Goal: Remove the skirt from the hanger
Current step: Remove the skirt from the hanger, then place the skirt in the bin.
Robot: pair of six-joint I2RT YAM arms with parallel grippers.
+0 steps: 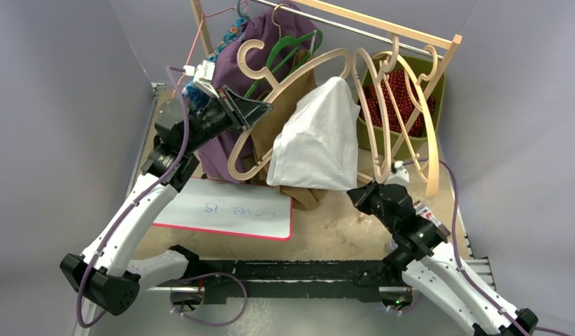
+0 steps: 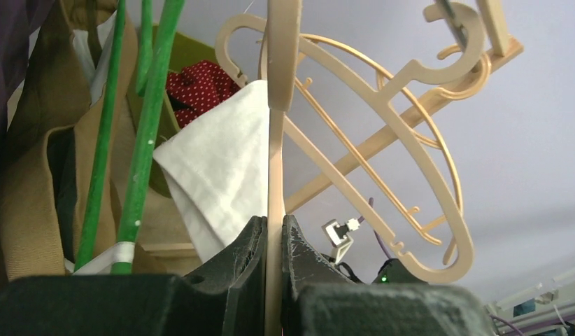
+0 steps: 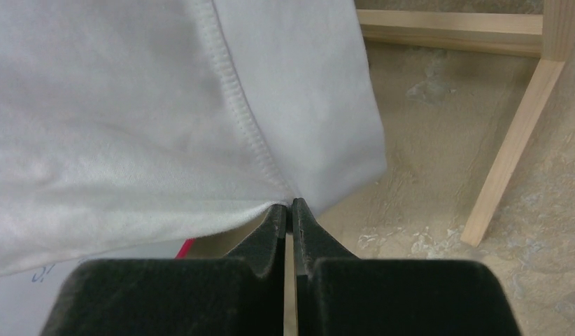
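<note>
A white skirt (image 1: 320,140) hangs off a beige hanger (image 1: 288,78) under the wooden rail. My left gripper (image 1: 253,108) is shut on that hanger's lower arm. In the left wrist view the beige bar (image 2: 274,161) runs straight up between the closed jaws of that gripper (image 2: 274,231), with the skirt (image 2: 222,161) just left of it. My right gripper (image 1: 356,189) sits at the skirt's lower right corner. The right wrist view shows that gripper (image 3: 289,208) pinched shut on the hem of the skirt (image 3: 131,105).
The wooden rail (image 1: 368,28) carries more beige hangers (image 1: 410,112), a green hanger (image 1: 285,52), and purple (image 1: 229,77) and tan clothes. A green bin (image 1: 438,84) with red dotted cloth stands behind. A whiteboard (image 1: 229,210) lies on the table. The rack's leg (image 3: 512,154) stands right.
</note>
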